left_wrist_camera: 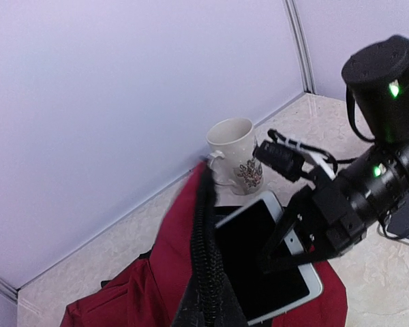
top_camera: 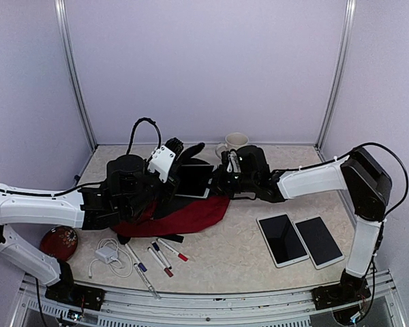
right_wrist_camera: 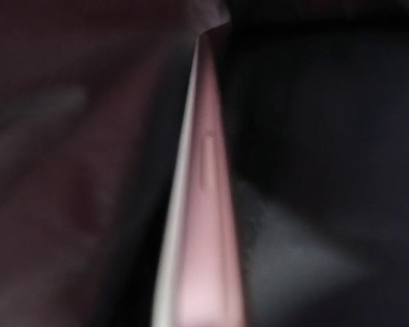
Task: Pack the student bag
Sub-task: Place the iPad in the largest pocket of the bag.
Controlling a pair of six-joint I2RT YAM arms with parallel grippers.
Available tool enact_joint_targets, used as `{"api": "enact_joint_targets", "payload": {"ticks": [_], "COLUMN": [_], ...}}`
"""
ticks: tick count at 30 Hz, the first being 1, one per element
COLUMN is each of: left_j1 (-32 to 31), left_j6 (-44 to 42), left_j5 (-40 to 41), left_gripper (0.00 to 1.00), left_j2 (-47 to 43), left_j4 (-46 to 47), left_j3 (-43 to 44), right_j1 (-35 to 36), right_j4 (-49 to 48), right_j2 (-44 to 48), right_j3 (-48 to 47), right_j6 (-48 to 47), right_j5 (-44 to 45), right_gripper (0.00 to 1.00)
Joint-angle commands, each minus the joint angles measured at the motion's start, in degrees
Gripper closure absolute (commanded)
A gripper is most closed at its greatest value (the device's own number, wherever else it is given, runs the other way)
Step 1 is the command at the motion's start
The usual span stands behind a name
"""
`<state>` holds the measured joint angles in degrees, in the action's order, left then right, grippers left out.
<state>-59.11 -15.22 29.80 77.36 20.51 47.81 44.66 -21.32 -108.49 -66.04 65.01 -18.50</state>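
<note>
The dark-red student bag point(top_camera: 191, 214) lies at the table's middle left. My left gripper point(top_camera: 172, 158) is shut on its black zipper edge point(left_wrist_camera: 206, 252) and holds that edge raised, so the mouth gapes; its fingers are hidden in the left wrist view. My right gripper point(top_camera: 221, 180) is shut on a white-framed tablet point(top_camera: 195, 179) and holds it partly inside the bag's mouth. The tablet point(left_wrist_camera: 259, 262) and the right gripper point(left_wrist_camera: 278, 253) also show in the left wrist view. The right wrist view shows only the tablet's blurred pale edge point(right_wrist_camera: 201, 204) against dark fabric.
Two more tablets point(top_camera: 282, 238) point(top_camera: 318, 240) lie at the front right. Several markers point(top_camera: 160, 257), a white charger with cable point(top_camera: 108, 255) and a red round disc point(top_camera: 59, 242) lie at the front left. A flowered mug point(top_camera: 236, 142) stands by the back wall.
</note>
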Motion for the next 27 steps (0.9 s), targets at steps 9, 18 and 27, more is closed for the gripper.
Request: {"api": "enact_joint_targets", "payload": {"ticks": [9,18,27], "left_j1": [1.99,2.16,3.19], "left_j6": [-1.7,-1.19,0.4], "left_j5": [-5.44,-6.71,-6.42], "left_gripper": [1.0,1.0,1.0], "left_j2": [-1.96,-3.25,-5.27], "left_j4": [7.02,7.57,7.09], "left_j3": [-1.1,-2.46,-4.56], "right_j1": [2.1,3.03,3.43], "right_j4": [-6.77,1.48,20.45], "right_j2": [-8.56,-19.21,-10.06], "right_j3": [-6.65,-24.34,-24.9], "right_j6": [2.64,2.04,-17.46], "right_j5": [-0.51,-0.69,8.04], "right_gripper": [1.0,0.8,0.0]}}
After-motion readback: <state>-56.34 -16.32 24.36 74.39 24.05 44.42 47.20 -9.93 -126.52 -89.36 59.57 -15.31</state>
